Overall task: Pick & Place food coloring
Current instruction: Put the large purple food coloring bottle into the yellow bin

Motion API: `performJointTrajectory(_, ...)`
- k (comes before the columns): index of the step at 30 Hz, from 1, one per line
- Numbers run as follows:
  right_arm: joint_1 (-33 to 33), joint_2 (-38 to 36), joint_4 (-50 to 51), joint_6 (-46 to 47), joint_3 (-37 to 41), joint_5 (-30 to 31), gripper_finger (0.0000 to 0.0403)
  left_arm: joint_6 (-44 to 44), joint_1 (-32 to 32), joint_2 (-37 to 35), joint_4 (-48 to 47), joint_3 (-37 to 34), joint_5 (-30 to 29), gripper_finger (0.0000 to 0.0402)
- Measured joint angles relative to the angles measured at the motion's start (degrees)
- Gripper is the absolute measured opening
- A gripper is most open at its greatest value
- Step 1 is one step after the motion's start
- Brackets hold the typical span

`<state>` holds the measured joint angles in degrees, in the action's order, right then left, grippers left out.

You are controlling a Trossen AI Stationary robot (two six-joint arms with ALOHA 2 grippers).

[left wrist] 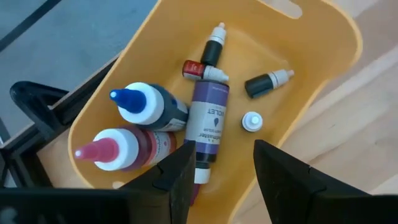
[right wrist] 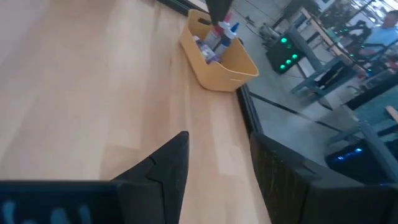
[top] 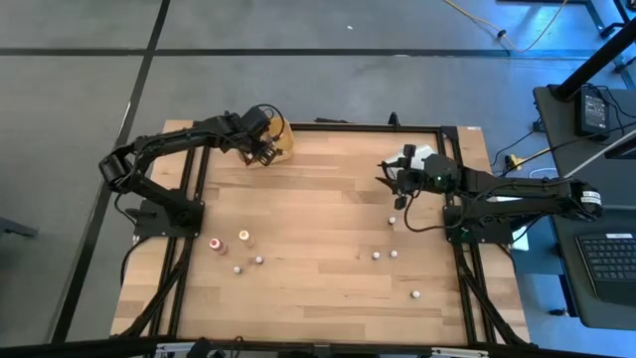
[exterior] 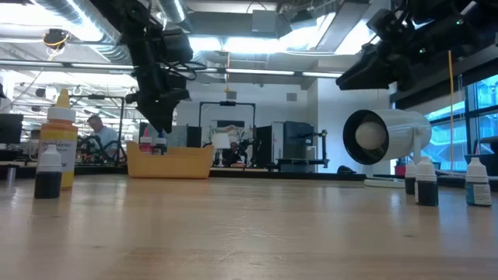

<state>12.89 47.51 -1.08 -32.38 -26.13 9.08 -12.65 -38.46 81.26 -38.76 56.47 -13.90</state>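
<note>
Several food coloring bottles lie in the yellow tray (left wrist: 329, 37) at the table's far left: a violet one (left wrist: 209, 118), a blue-tipped one (left wrist: 146, 106), a red-tipped one (left wrist: 121, 149) and small dark ones (left wrist: 267, 81). Others stand loose on the wooden table, among them a red (top: 214, 244) and an orange one (top: 244, 237). My left gripper (left wrist: 221, 180) hangs open above the tray (top: 285, 139), with nothing held between its fingers. My right gripper (top: 396, 187) stands open above the table's right side, facing the tray (right wrist: 242, 65), with nothing between its fingers (right wrist: 168, 168).
A large white cylinder (exterior: 385, 136) lies at the far right, close to my right gripper. Small bottles stand near the right edge (top: 392, 220) and toward the near side (top: 414, 294). A black frame (top: 467, 129) runs along the table's edges. The middle of the tabletop is bare wood.
</note>
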Motion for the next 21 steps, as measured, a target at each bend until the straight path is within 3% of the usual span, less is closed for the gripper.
performJointTrajectory(10,5.9,0.0,-3.2,-1.8,0.0,0.0,0.0173,-0.1,0.0,7.0,4.4,0.0,-3.6,0.0149)
performJointTrajectory(21,8.7,0.0,-3.9,-2.6,0.0,-0.1,0.0173,1.3,-0.3,10.3,5.6,0.0,-2.3,0.015)
